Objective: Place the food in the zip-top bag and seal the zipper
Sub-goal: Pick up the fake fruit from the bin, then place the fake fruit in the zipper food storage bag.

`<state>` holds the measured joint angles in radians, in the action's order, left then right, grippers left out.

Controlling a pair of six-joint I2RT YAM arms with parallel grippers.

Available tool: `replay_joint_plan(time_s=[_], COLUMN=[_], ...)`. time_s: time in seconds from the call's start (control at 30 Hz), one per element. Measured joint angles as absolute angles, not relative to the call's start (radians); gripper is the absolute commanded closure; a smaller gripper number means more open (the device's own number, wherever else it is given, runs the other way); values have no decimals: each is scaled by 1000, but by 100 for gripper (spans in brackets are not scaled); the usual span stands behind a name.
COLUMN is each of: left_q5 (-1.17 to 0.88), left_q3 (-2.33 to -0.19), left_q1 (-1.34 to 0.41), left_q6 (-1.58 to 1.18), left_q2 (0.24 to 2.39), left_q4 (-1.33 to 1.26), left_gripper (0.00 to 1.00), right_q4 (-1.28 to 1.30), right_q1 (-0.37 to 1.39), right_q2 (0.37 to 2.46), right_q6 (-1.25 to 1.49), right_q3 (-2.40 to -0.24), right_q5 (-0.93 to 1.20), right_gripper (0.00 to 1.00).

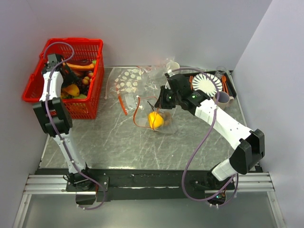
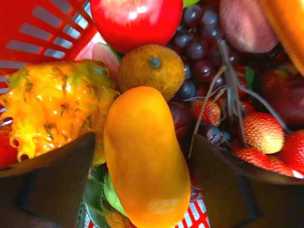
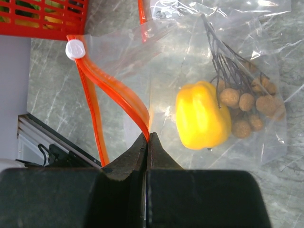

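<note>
Near the middle of the grey, marble-veined tabletop (image 1: 118, 142): the zip-top bag (image 3: 223, 52), thin crinkled clear film, its mouth held up off the table by the right gripper. Inside, seen through the plastic: a glossy, lobed yellow pepper (image 3: 202, 121) and, touching it, a cluster of small, round, rough brown fruits (image 3: 247, 107) on wiry dark twigs. Along the mouth: the zipper (image 3: 111, 88), a thin orange-red plastic strip, bowed up in a loop with its two halves apart and a round white slider (image 3: 74, 49) at one end. Right fingers (image 3: 126, 164), matte black and wedge-shaped, pressed tight together on that strip at its near bend, no gap between the tips.

Over in the red plastic lattice basket (image 1: 95, 90) at the tabletop's far left: left fingers (image 2: 52, 185), dark and blunt, spread wide, one on each side of a smooth, oblong orange-yellow mango (image 2: 142, 156), not closed on it; contact impossible to tell. Packed around the mango: a spiky yellow dragon fruit (image 2: 52, 104), a shiny red apple (image 2: 135, 21), a dull brown round fruit (image 2: 152, 69) with a stem button, dark purple grapes (image 2: 199, 42) and dimpled red strawberries (image 2: 263, 133).
</note>
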<state>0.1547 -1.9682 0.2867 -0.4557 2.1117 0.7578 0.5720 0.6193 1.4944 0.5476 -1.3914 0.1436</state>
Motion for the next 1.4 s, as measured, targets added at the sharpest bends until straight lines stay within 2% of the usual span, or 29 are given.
replay_joint_plan(time_s=[0.07, 0.17, 0.2, 0.23, 0.4, 0.63, 0.87, 1.2, 1.4], left_q5=[148, 138, 136, 136, 107, -52, -196, -273, -238], left_q3=[-1969, -1971, -1971, -1971, -1893, -1656, -1404, -1055, -1017], left_q1=[287, 287, 287, 287, 287, 266, 165, -313, -503], left_q6=[-451, -442, -440, -435, -436, -485, -590, -746, -755], left_q2=[2122, 2121, 2117, 2111, 1973, 1529, 1236, 1177, 1230], left_q4=[767, 776, 776, 778, 766, 628, 400, 52, -58], left_gripper=[40, 55, 63, 65, 65, 66, 66, 67, 66], right_q4=[570, 570, 570, 570, 570, 571, 573, 586, 596], right_q1=[619, 619, 619, 619, 619, 619, 619, 619, 615], right_q2=[1494, 1492, 1490, 1488, 1482, 1482, 1483, 1495, 1496], right_q6=[548, 548, 548, 548, 548, 548, 548, 553, 560], right_q3=[-1386, -1386, -1385, -1385, -1385, -1385, -1390, -1438, -1473], right_q5=[144, 144, 144, 143, 139, 135, 139, 196, 213], right_gripper=[100, 100, 100, 100, 100, 100, 100, 100, 100])
